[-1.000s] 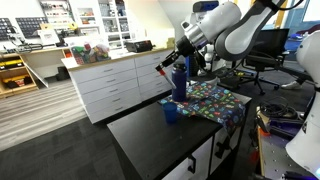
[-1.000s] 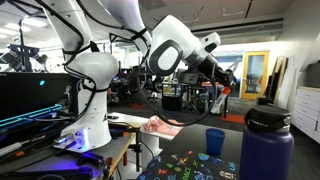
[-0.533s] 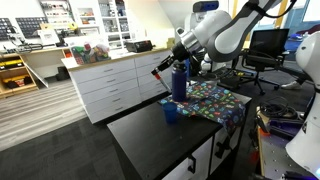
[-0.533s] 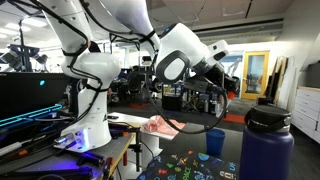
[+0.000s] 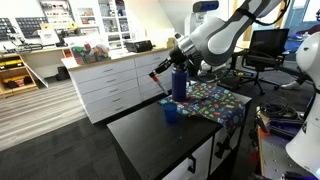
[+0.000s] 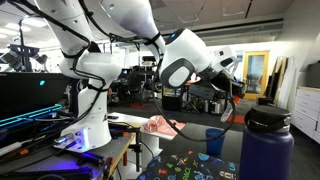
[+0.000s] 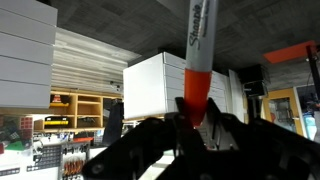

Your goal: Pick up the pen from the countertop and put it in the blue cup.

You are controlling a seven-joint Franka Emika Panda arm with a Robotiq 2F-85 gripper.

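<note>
My gripper is shut on the pen, a white barrel with an orange-red end clamped between the fingers. In an exterior view the pen's orange-red tip sticks out of the jaws. The gripper hangs in the air above the black countertop, higher than the small blue cup and a little to its left. The cup also shows in the other exterior view, with the gripper above and just right of it.
A taller dark blue bottle with a lid stands just behind the cup; it fills the near right corner in an exterior view. Both stand by a colourful patterned cloth. A light wood-topped counter with white drawers lies beyond.
The gripper, still holding the pen, has shifted slightly down and sideways, ending closer above the blue cup. Cup and bottle have not moved.
</note>
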